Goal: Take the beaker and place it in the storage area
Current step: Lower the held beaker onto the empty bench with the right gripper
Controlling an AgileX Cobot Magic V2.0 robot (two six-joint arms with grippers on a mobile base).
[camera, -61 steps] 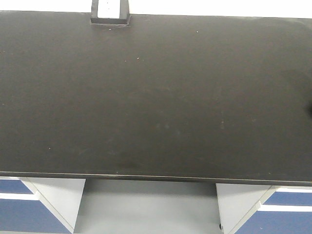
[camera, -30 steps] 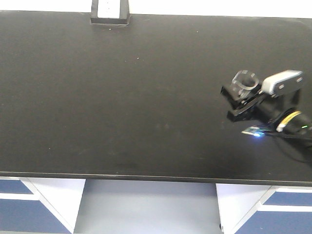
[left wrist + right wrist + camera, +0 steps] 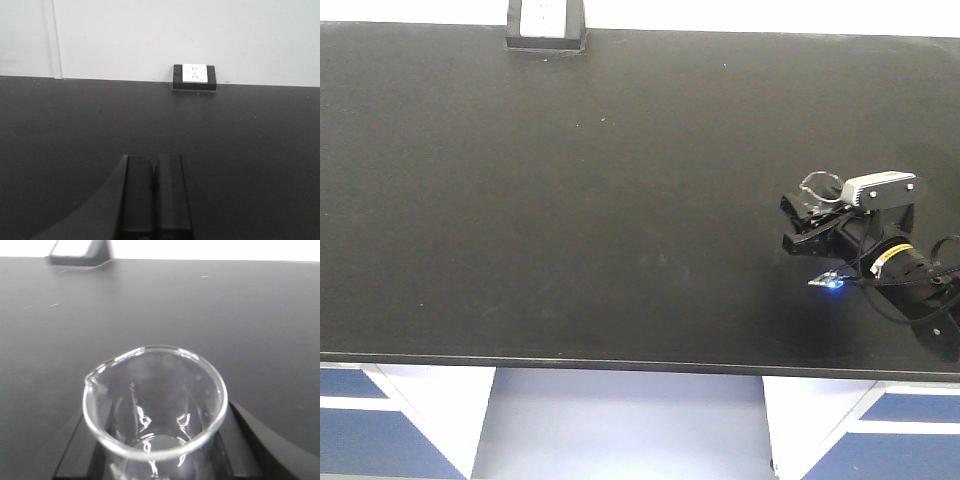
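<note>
The bench (image 3: pixel 570 200) is a wide matte-black top that fills the front view, bare over its left and middle parts. At its back edge, left of centre, sits the socket box (image 3: pixel 545 28), a black frame around a white face, against a pale wall (image 3: pixel 150 35). Below the front edge, blue-fronted cabinets (image 3: pixel 360 420) stand at the left and right, with an open gap between them.

The left wrist view looks across the same bench toward the socket box (image 3: pixel 194 77). The left gripper (image 3: pixel 155 195) shows at the bottom of that view, its two dark fingers (image 3: pixel 137 195) pressed side by side with no gap and nothing between them. It does not appear in the front view.

Toward the right side of the front view, the right gripper (image 3: pixel 807 222) reaches in from the lower right, with a grey camera housing (image 3: pixel 878 187) on its wrist and a small blue light (image 3: pixel 832 283) just beneath. Its fingers are closed on the beaker (image 3: pixel 817 188), which shows as a clear rim at the gripper's tip, over the right part of the bench. Whether its base touches the top cannot be told.

In the right wrist view the beaker (image 3: pixel 155 410) is upright and empty, its pouring lip at the left, a dark finger (image 3: pixel 75 450) on either side of the glass.
</note>
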